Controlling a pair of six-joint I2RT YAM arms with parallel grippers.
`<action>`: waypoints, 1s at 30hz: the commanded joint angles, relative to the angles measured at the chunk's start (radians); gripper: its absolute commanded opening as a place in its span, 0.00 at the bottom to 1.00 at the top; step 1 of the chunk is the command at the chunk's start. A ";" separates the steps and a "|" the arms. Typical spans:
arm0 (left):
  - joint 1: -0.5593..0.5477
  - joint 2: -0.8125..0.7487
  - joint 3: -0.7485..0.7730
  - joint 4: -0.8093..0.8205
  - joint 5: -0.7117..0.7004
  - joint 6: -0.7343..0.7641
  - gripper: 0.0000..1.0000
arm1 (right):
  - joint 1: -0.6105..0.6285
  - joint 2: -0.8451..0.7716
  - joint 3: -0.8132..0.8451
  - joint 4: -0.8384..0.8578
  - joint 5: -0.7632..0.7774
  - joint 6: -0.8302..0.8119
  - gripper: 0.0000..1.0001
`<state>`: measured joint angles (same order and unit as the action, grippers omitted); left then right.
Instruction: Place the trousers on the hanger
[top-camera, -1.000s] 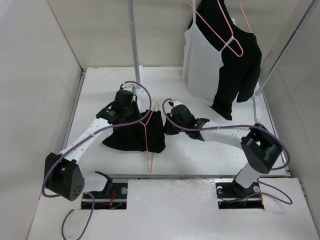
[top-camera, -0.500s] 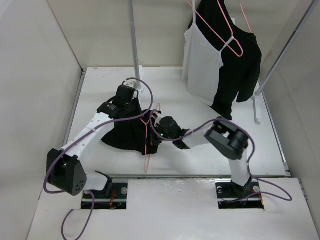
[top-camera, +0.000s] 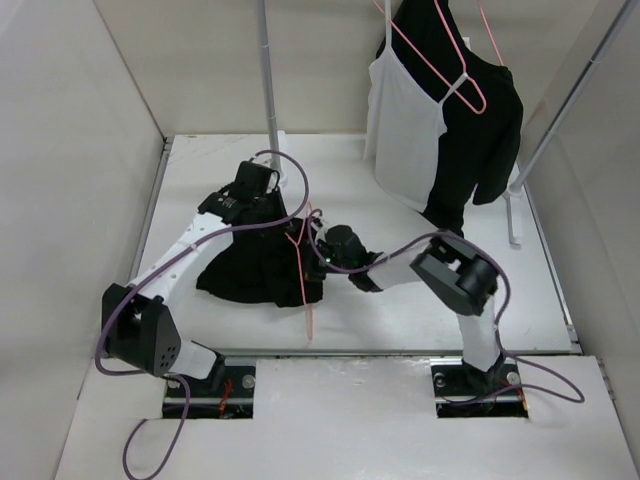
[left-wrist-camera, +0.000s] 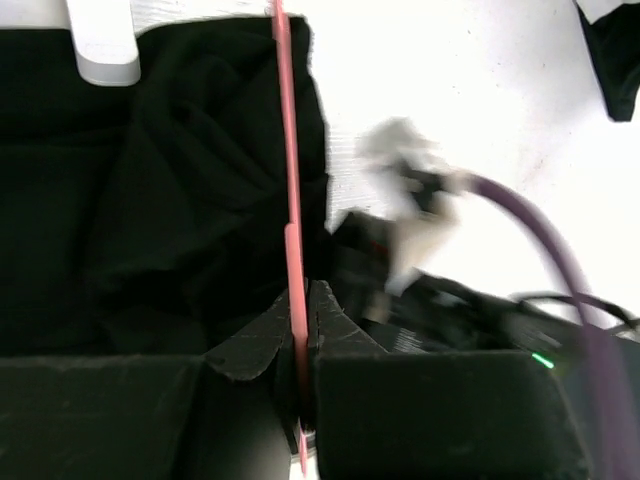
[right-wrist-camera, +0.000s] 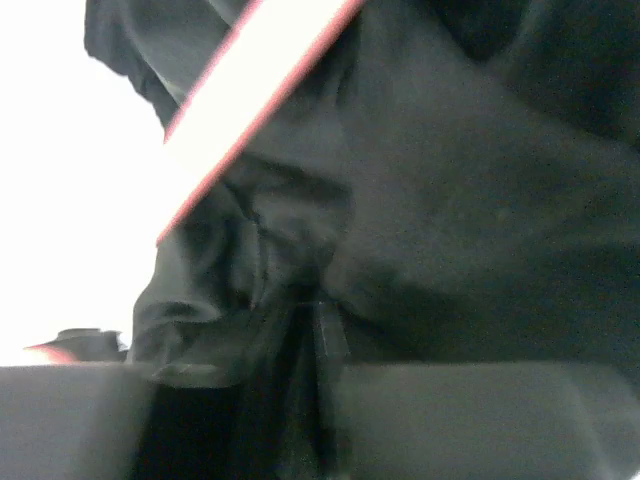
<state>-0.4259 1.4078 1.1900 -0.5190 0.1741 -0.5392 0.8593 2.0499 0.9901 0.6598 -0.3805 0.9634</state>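
The black trousers (top-camera: 250, 270) lie bunched on the white table, left of centre. The pink wire hanger (top-camera: 304, 290) runs across their right edge, its lower end pointing at the near edge. My left gripper (top-camera: 292, 228) is shut on the hanger wire (left-wrist-camera: 290, 150), which passes straight between its jaws (left-wrist-camera: 303, 295), with the trousers (left-wrist-camera: 150, 200) to the left of it. My right gripper (top-camera: 318, 250) sits just right of the hanger. Its jaws (right-wrist-camera: 305, 305) stand almost together, with trouser fabric (right-wrist-camera: 480, 200) puckered at their tips and the hanger (right-wrist-camera: 250, 70) blurred above.
A rail post (top-camera: 268, 80) stands behind the trousers. At the back right a white camisole (top-camera: 400, 130) and a black top (top-camera: 485, 130) hang on another pink hanger (top-camera: 462, 85). A slanted pole (top-camera: 560, 110) and side walls close in the table.
My right arm has folded and swung left, bringing its gripper closer to the hanger. The left gripper has shifted slightly back, and the hanger's lower end has swung right.
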 joint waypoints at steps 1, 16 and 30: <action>-0.016 0.013 0.023 -0.078 0.027 -0.047 0.00 | -0.016 -0.180 -0.008 -0.268 0.165 -0.129 0.33; -0.007 -0.017 0.034 -0.096 -0.044 -0.019 0.00 | 0.003 -0.440 0.180 -1.013 0.575 -0.399 0.57; -0.007 -0.017 0.034 -0.069 0.005 -0.028 0.00 | 0.076 -0.341 0.166 -0.626 0.324 -0.275 0.58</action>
<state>-0.4255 1.4101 1.2068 -0.5724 0.1436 -0.5499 0.9245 1.6554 1.1038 -0.0669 0.0051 0.6544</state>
